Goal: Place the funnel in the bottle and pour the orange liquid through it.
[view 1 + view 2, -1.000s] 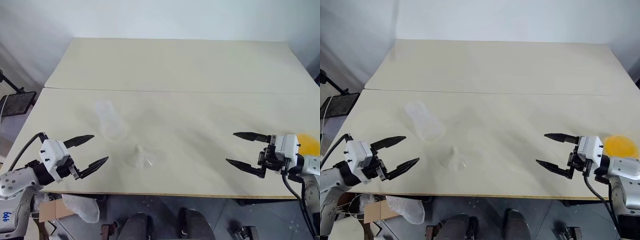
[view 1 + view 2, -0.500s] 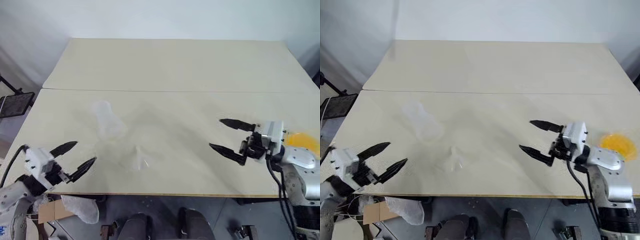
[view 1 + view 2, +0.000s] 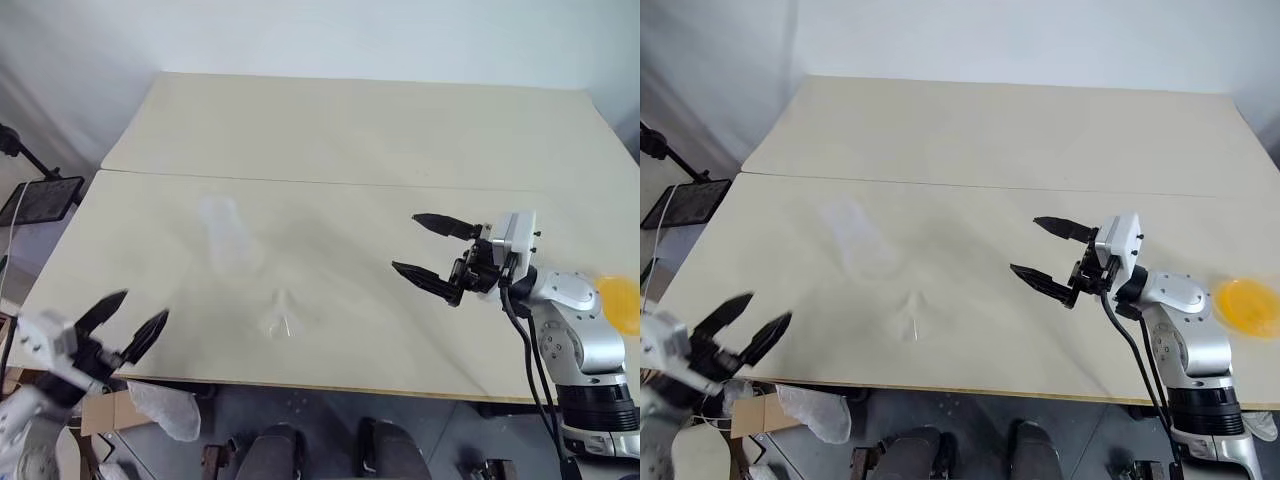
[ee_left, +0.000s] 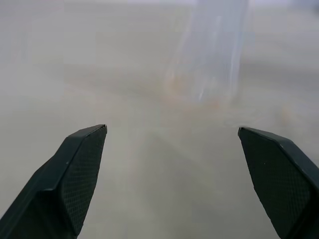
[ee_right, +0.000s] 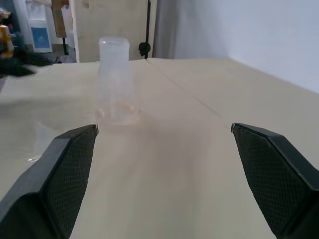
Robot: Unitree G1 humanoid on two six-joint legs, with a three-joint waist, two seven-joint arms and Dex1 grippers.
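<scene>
Both grippers, left gripper [image 3: 125, 322] and right gripper [image 3: 425, 248], stand spread and empty. Bottle [image 3: 226, 235] upright on counter [image 3: 350, 130], funnel [image 3: 282, 314] nearby; orange liquid [image 3: 620, 302] far right, awaiting pickup.

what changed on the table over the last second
The right tool moved inward over the table, away from the orange liquid and toward the middle. The left tool drew back off the table's left front corner. Both were open and empty throughout. The bottle, the funnel and the orange liquid stayed where they were.
</scene>
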